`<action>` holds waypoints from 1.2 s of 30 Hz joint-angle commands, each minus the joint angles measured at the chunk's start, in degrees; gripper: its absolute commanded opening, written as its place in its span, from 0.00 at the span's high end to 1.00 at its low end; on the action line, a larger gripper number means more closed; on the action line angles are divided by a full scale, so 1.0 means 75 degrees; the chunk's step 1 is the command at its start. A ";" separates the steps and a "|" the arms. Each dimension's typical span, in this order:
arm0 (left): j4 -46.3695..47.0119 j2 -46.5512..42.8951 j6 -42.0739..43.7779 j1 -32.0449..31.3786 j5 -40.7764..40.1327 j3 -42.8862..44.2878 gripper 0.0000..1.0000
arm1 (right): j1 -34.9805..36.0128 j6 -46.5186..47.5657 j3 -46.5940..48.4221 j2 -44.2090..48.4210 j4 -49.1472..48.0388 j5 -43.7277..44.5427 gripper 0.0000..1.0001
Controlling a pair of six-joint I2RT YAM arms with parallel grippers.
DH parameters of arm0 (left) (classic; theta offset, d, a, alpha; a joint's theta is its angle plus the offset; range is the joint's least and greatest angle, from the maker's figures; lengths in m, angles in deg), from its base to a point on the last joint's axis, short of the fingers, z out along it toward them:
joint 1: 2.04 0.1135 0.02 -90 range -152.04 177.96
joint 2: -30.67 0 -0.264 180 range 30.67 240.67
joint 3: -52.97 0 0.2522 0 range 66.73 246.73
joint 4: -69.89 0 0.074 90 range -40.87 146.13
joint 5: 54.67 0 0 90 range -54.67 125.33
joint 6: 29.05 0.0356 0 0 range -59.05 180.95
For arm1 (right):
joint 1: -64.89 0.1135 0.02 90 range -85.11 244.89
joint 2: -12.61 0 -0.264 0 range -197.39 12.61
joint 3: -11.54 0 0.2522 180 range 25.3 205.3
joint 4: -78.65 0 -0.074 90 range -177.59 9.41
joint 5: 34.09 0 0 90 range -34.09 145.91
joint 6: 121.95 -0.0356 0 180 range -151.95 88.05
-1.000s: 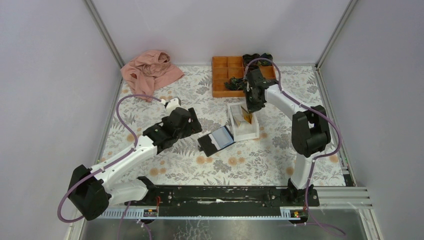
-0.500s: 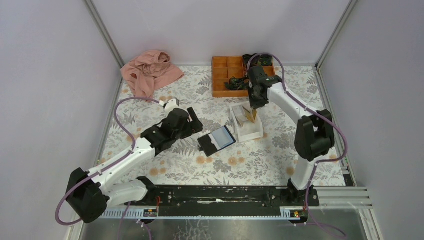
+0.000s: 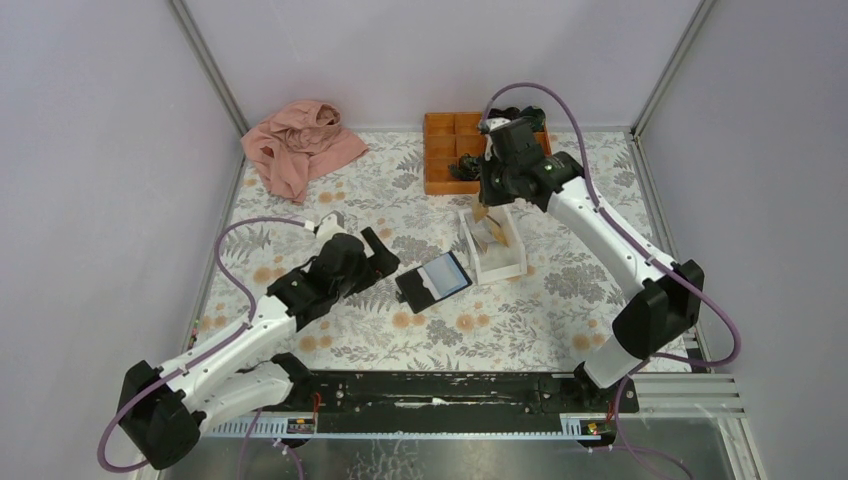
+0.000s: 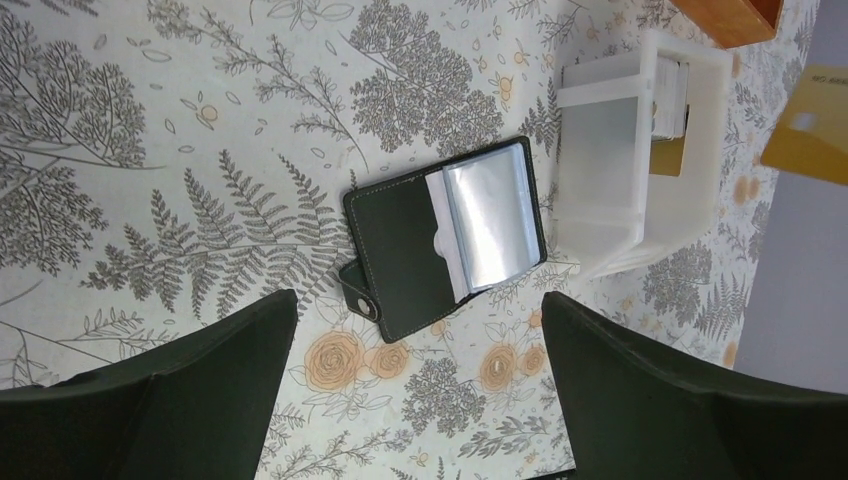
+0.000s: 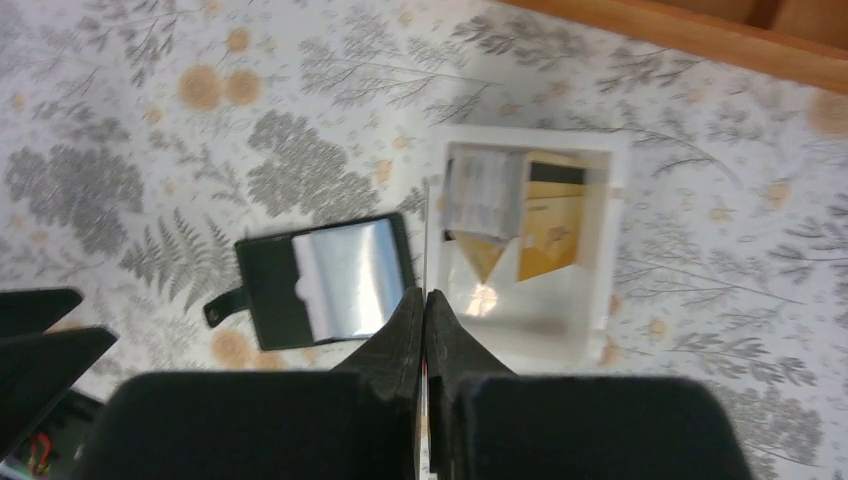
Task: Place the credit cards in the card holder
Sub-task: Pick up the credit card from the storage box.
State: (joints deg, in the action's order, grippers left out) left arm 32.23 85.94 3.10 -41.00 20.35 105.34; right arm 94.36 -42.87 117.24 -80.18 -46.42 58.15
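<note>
The card holder [image 3: 433,281] [image 4: 445,235] [image 5: 320,280] lies open on the floral cloth, black with a pale shiny pocket panel. My right gripper [image 3: 490,200] [image 5: 425,295] hangs above the white tray [image 3: 497,262] [image 5: 600,250], shut on one credit card, which shows edge-on as a thin line [image 5: 425,230] and as an orange-yellow card [image 4: 810,125]. More credit cards [image 5: 550,225] [image 4: 672,85] stand in the tray, orange-yellow and greyish. My left gripper [image 3: 385,255] [image 4: 418,300] is open just left of the holder, nothing between its fingers.
An orange compartment tray [image 3: 445,150] [image 5: 700,35] with dark items stands at the back, behind the white tray. A pink cloth [image 3: 300,145] lies crumpled at the back left. Enclosure walls stand on three sides.
My right gripper has risen out of the white tray with a card pinched in it, and its arm has stretched out. My left arm has drawn back slightly toward the near left.
</note>
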 commanded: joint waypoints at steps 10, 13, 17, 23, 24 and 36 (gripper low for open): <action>0.2933 -0.0282 -0.2092 -0.0050 0.1264 -0.1619 0.04 | 0.0909 -0.1743 -0.2320 0.0712 -0.2814 -0.1601 1.00; 0.4621 -0.0313 -0.2582 -0.0043 0.1620 -0.2302 0.12 | 0.0910 -0.2360 -0.3050 0.1109 -0.3736 -0.2002 1.00; 0.6088 -0.0021 -0.2843 -0.0044 0.1940 -0.2696 0.25 | 0.0909 -0.3276 -0.3785 0.1618 -0.4859 -0.2338 1.00; 0.7465 0.0345 -0.2804 -0.0036 0.2315 -0.2930 0.35 | 0.0904 -0.4487 -0.4210 0.2004 -0.5545 -0.2859 1.00; 0.7726 0.0379 -0.2851 -0.0032 0.2341 -0.3013 0.36 | 0.0899 -0.4622 -0.4268 0.2066 -0.5565 -0.2900 1.00; 0.9258 0.0253 -0.3344 -0.0008 0.2305 -0.3670 0.51 | 0.0899 -0.5513 -0.5111 0.2629 -0.6271 -0.3006 1.00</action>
State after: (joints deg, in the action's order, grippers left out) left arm 93.91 88.54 -20.61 -41.00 36.68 78.21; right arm 100.87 -80.44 80.35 -63.05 -87.73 37.12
